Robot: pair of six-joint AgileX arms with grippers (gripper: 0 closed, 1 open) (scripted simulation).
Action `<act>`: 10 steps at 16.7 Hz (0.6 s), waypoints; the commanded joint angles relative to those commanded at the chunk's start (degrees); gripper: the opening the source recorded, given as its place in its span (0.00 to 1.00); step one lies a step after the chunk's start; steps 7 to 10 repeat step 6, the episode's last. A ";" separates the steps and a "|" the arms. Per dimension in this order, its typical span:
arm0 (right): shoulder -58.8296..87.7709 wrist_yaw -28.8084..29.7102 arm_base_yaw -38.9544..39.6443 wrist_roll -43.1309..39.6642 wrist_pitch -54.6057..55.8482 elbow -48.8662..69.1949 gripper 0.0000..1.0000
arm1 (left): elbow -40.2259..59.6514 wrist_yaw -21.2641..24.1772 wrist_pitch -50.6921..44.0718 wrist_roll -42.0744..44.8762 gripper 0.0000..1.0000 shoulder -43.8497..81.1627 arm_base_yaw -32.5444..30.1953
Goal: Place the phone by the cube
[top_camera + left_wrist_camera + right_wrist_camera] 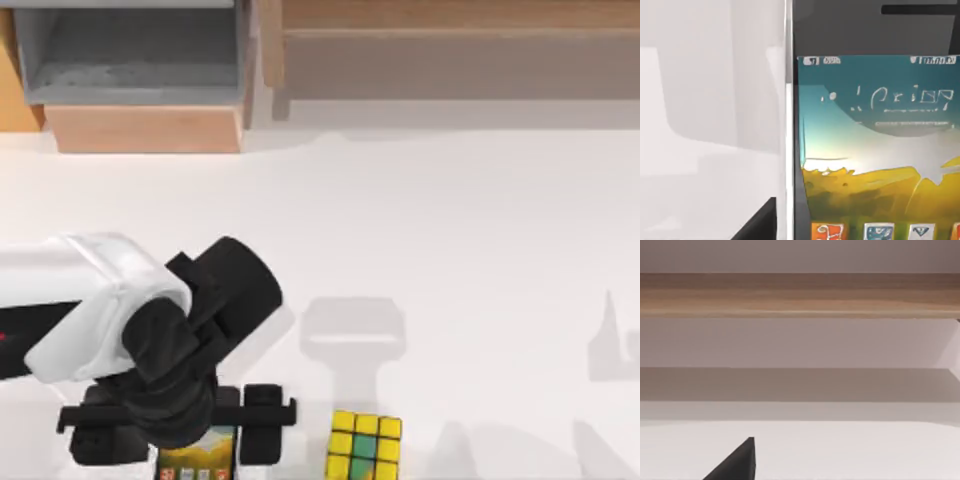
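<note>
The phone (198, 455) lies flat at the near edge of the white table (450, 230), screen up, its orange-yellow display and a row of app icons showing between my left gripper (182, 430) fingers. The cube (364, 446) sits to its right on the same near edge, near but apart, with bare table between them. My left gripper hangs directly over the phone, a finger (262, 422) on each long side, because gripping across the narrow width suits a slim slab lying flat; whether the pads already press its edges I cannot tell. My left wrist view looks straight down on the screen from close up, so I judge I am low over it. My right arm is parked, its wrist camera facing a wooden shelf (800, 292).
</note>
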 joint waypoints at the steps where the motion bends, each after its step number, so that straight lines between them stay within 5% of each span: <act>1: 0.00 0.00 0.00 0.00 0.00 0.00 1.00 | 0.00 0.00 0.00 0.00 1.00 0.00 0.00; 10: 0.00 0.00 0.00 0.00 0.00 0.00 1.00 | 0.00 0.00 0.00 0.00 1.00 0.00 0.00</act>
